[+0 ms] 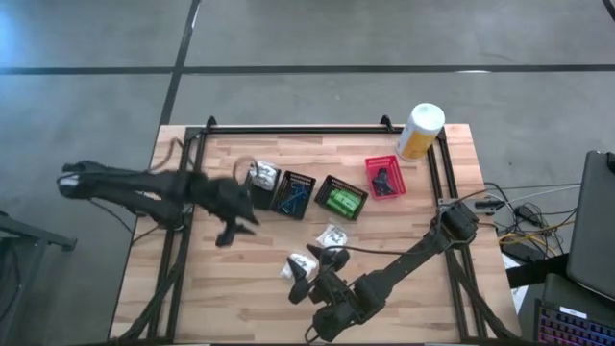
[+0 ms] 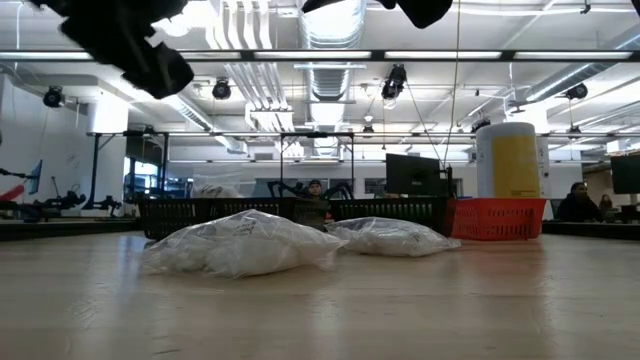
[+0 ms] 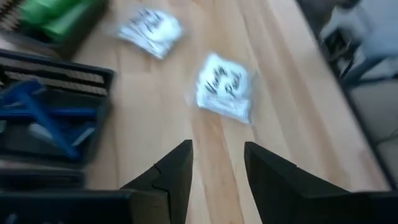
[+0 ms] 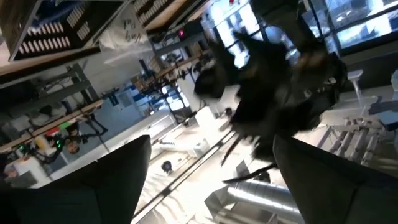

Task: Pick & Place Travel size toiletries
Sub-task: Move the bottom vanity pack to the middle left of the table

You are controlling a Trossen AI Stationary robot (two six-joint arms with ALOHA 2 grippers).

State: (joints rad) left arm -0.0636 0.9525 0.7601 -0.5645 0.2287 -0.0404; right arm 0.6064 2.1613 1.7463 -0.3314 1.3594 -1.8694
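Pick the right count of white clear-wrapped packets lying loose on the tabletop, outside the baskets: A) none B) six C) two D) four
C: two wrapped packets lie on the bare wood, one nearer the baskets and one nearer the front edge; the low view also shows just two.

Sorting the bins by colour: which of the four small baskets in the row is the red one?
The red basket, the last in the row on the side of the white-and-yellow canister. The other three are black; the nearest black one holds green packets.

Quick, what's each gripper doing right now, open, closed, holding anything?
Left gripper: open, empty, above the table near the baskets.
Right gripper: open, empty, by the white packets.
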